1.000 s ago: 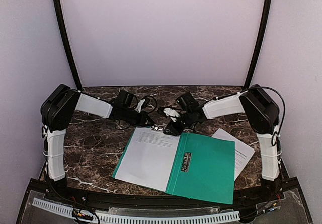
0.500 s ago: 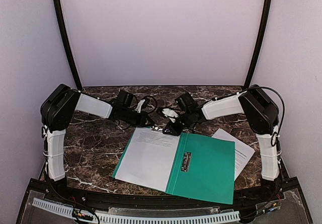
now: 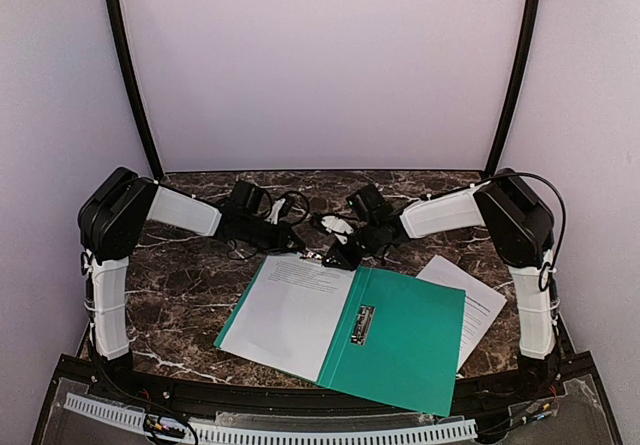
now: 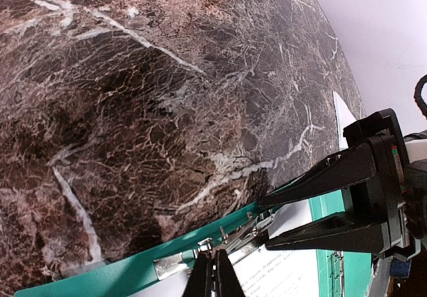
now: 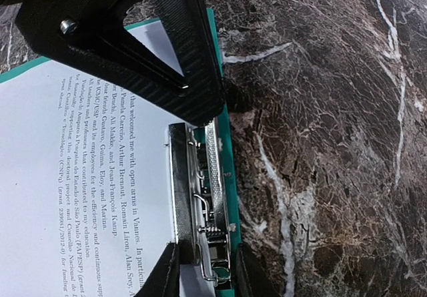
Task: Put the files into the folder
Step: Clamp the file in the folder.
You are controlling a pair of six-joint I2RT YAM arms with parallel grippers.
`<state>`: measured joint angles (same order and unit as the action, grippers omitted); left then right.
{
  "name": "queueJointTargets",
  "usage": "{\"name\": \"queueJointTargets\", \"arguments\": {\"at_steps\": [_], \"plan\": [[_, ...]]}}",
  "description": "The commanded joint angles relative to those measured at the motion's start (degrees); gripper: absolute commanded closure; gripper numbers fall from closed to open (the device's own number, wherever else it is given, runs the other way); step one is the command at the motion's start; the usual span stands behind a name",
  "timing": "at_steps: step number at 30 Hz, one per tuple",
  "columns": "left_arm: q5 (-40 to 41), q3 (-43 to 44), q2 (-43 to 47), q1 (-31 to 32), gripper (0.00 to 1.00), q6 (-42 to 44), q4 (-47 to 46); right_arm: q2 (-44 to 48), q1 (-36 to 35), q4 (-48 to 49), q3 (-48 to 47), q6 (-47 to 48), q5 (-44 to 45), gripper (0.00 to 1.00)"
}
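Note:
The folder (image 3: 405, 340) lies open on the marble table, teal-green, with one of the files (image 3: 285, 310) resting on its left half. A second printed sheet (image 3: 475, 300) pokes out from under its right flap. The metal clip (image 5: 200, 190) runs along the folder's far edge, over the top of the printed sheet (image 5: 80, 177). My right gripper (image 5: 207, 270) straddles the clip's end, one finger against each side. My left gripper (image 4: 215, 270) is shut, its tips touching the other end of the clip (image 4: 233, 237). Both grippers meet at the folder's far edge, left (image 3: 303, 251) and right (image 3: 333, 258).
Dark marble table (image 3: 190, 285) shows bare left of the folder and behind it. The right gripper's black fingers (image 4: 320, 203) cross the left wrist view close to my left tips. Black frame posts and pale walls enclose the back and sides.
The right jaws have narrowed onto the clip. The folder has slid and turned slightly left, showing more of the sheet under its right flap. The left gripper stayed shut.

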<state>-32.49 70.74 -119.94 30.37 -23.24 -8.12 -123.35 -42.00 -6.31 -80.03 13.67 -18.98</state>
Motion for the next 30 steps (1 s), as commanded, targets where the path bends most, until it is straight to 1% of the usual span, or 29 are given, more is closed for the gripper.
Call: {"name": "queueJointTargets", "arguments": {"at_steps": [1, 6, 13, 30], "plan": [[4.7, -3.9, -1.7, 0.5, 0.99, -2.2, 13.4, -2.7, -0.3, -3.3, 1.1, -2.1, 6.3, 0.84], [8.2, -4.7, -2.2, 0.5, 0.99, -2.1, 17.0, -2.9, -0.5, -4.0, 1.1, -2.4, 6.9, 0.84], [10.0, -7.1, -3.4, 0.5, 0.99, -2.7, 17.5, -3.4, -0.9, -4.8, 0.7, -2.3, 7.5, 0.85], [11.3, -6.4, -9.1, 0.4, 0.99, -2.5, 18.0, -3.9, -1.2, -5.3, 0.8, -0.6, 8.2, 0.85]]}}
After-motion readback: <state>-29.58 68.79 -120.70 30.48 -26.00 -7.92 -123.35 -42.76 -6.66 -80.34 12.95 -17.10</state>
